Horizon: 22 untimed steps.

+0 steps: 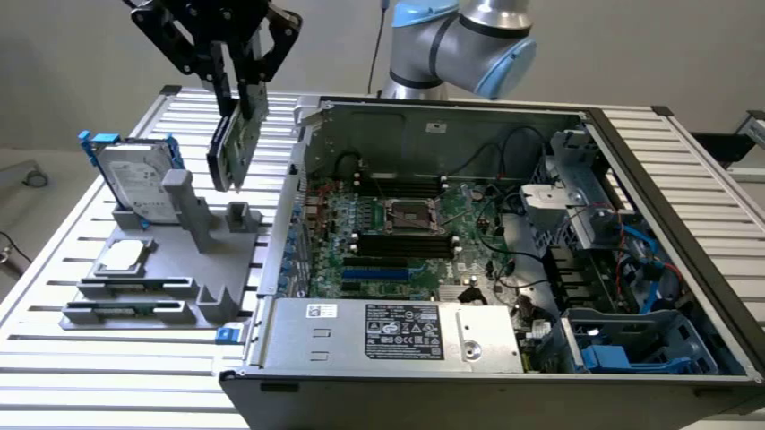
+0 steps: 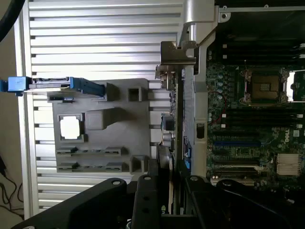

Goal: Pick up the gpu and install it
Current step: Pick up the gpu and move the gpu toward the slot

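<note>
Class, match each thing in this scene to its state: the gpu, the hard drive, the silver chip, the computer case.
1 gpu
2 hard drive
3 silver chip
4 computer case

A lying flat on the grey holder
B open, motherboard showing
C held aloft by the gripper
D standing upright in the grey holder

Pairs: 1-C; 2-D; 3-A; 4-B

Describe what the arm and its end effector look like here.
The arm has rounded silver-grey metal segments with pale blue caps on its joints. The end effector is black, built of flat angular linkage bars joined at round pivots, and it ends in two narrow straight fingers.
</note>
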Each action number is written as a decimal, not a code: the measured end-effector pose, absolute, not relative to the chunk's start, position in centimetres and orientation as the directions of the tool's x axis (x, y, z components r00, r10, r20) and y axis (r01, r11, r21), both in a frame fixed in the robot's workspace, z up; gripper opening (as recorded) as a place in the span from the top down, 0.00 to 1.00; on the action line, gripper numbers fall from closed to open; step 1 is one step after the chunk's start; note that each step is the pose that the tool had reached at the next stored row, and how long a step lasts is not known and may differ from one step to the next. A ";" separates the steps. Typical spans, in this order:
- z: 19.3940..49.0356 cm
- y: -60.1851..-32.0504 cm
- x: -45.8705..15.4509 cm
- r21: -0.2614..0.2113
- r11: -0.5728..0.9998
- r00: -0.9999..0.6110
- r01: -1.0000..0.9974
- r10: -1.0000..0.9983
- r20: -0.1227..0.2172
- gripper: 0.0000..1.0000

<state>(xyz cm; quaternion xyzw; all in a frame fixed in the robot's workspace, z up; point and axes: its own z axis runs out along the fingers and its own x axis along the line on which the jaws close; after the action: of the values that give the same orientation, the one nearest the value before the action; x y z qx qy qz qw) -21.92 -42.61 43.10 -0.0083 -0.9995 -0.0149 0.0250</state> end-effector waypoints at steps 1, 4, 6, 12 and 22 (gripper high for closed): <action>43.2 -42.6 -21.5 0.030 0.999 -0.999 0.017 0.016 0.050 0.74; 43.4 -42.6 -20.1 0.032 0.999 -0.999 0.017 0.016 0.050 0.74; 43.4 -42.6 -19.2 0.034 0.999 -0.999 0.017 0.016 0.050 0.74; 43.4 -42.7 -16.5 0.037 0.999 -0.999 0.017 0.015 0.050 0.74; 42.5 -42.7 -11.9 0.036 0.999 -0.999 0.017 0.016 0.050 0.74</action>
<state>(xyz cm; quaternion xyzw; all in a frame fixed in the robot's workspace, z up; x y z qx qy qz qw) -11.94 -42.74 42.54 -0.0083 -0.9995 -0.0184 0.0251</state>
